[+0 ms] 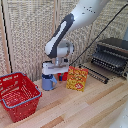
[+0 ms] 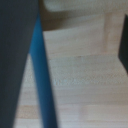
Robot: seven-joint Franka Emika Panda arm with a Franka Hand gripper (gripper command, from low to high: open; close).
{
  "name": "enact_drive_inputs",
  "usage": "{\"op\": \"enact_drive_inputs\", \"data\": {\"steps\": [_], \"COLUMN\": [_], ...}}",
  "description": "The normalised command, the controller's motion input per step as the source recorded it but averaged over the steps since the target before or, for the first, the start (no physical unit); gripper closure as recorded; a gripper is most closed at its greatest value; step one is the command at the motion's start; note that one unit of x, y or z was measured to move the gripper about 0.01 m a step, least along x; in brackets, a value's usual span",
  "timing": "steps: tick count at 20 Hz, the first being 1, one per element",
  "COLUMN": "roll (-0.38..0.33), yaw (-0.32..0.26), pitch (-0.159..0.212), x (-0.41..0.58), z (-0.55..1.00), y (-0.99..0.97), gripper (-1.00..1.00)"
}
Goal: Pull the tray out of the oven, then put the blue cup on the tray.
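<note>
In the exterior view the blue cup (image 1: 48,82) stands on the wooden table, with my gripper (image 1: 52,73) lowered right over it. The blurred wrist view shows a blue strip of the cup's wall (image 2: 43,85) right beside one dark finger (image 2: 15,60). The other finger (image 2: 124,50) is far across, so the gripper (image 2: 70,60) is open. At the exterior view's right stands the oven (image 1: 116,46) with its door folded down. The tray (image 1: 107,61) of thin bars sticks out of the oven's front.
A red wire basket (image 1: 19,95) sits at the exterior view's left. A yellow and red snack bag (image 1: 77,79) stands just to the right of the cup, and a small red bowl (image 1: 62,76) is behind it. A slatted wall closes the back.
</note>
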Motion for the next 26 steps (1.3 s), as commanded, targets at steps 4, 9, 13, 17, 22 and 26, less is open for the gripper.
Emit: {"op": "enact_drive_inputs", "data": {"steps": [4,9,13,17,22,26], "roll": [-0.002,0.0,-0.006,-0.001,-0.002,0.022], "yaw": [-0.023,-0.061,-0.126,-0.254,-0.252,-0.213], "pitch": [0.002,0.0,-0.012,-0.021,-0.003,0.027], "x": [0.019,0.0,0.024,0.165,0.187,0.18], "z": [0.0,0.0,0.05,0.34,0.73,0.93], "y": [0.13,0.03,0.12,0.12,0.01,-0.03], "gripper": [1.0,1.0,1.0,1.0,1.0,1.0]}}
